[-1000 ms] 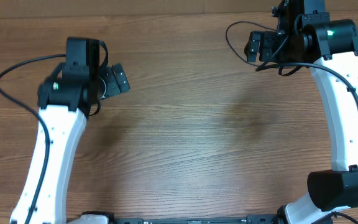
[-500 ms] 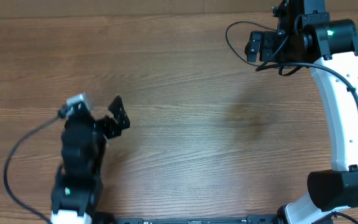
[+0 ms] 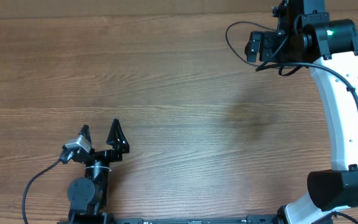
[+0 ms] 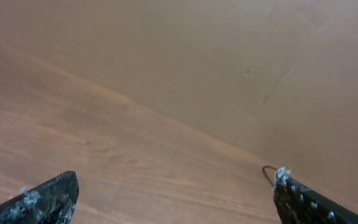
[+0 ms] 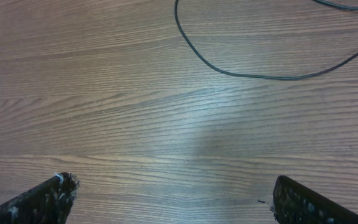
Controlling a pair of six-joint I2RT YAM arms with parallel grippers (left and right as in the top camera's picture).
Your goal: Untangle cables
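Untangling seemingly near done: no knot visible, only thin black flexible cable (image 5: 278, 78) lying loose on brown wooden bench (image 5: 135, 112) ahead of right gripper (image 5: 173, 182), wide open, empty. Left gripper (image 3: 100, 126) likewise spread, empty.

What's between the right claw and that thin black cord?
Nothing. The right wrist view shows only bare brown wooden table between the right gripper and the thin black cord.
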